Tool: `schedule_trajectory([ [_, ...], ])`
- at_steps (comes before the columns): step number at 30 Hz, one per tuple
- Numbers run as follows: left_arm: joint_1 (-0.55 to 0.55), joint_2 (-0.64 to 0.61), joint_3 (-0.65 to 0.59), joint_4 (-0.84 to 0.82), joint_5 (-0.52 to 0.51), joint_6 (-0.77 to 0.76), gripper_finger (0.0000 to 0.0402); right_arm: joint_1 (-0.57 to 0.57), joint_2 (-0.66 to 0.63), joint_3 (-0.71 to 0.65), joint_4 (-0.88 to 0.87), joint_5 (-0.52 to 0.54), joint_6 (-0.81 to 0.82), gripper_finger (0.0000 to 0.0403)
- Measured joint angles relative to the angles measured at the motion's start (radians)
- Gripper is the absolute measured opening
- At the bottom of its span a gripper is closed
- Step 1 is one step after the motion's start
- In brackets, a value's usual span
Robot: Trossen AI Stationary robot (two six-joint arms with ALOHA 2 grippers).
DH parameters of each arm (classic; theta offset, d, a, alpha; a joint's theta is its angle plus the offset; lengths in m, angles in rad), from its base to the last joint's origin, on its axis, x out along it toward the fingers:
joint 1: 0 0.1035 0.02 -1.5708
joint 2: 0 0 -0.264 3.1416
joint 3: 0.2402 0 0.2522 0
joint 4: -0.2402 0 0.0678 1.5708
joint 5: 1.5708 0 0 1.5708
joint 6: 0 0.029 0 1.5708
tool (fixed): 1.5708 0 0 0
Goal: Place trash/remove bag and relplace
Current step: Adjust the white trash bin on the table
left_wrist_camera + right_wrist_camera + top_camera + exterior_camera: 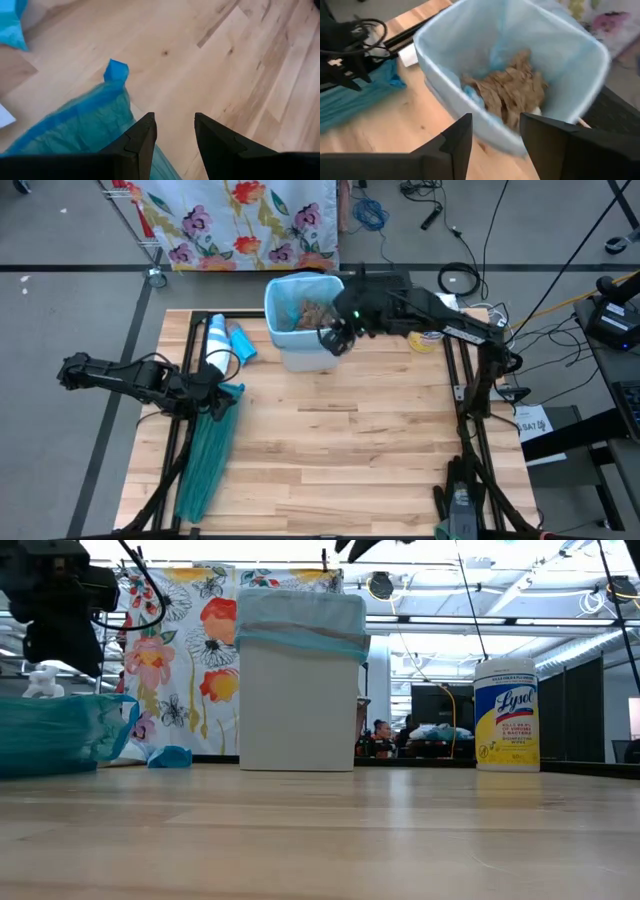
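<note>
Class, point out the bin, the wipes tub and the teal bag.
bin [297, 700]: low view, its white front wall.
wipes tub [506, 718]: low view, its yellow label.
teal bag [208, 455]: high view, its middle.

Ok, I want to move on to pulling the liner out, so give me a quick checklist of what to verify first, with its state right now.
1. Trash in the bin: ok. Brown paper scraps lie inside the bin.
2. Right claw empty: ok. Its fingers stand open over the bin's rim, nothing between them.
3. Pale-blue liner seated: ok. It is folded over the rim all round, as far as shows.
4. Replacement teal bag ready: ok. It lies flat on the table, on the left side.
5. Left claw free: ok. It is open, just above the teal bag's end, holding nothing.
6. Loose trash on the table: cannot tell. Blue items lie beside the bin.
</note>
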Motion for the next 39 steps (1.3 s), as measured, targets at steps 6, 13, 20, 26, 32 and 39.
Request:
schedule_trajectory([
  [6,0.0,0.0,0.0,0.0,-0.023,0.002,0.0138,0.171,0.004,0.0,-0.214,0.067,0.25,0.0118],
  [13,0.0,0.0,0.0,0.003,-0.011,0.047,0.0138,0.41,0.022,-0.065,-0.274,0.103,0.567,0.0034],
  [20,0.0,0.0,0.0,0.005,0.028,0.053,0.0138,0.561,0.016,-0.235,-0.258,0.104,0.829,0.0003],
  [26,0.0,0.0,0.0,0.077,0.029,0.079,0.0138,0.62,-0.074,-0.491,0.028,0.051,0.828,0.0001],
  [32,0.0,0.0,0.0,0.161,0.026,0.1,0.0138,0.611,-0.242,-0.847,0.323,0.035,0.827,0.0],
  [39,0.0,0.027,0.0,0.171,-0.011,0.1,0.0138,0.567,-0.417,-1.174,0.611,0.011,0.77,0.0],
])
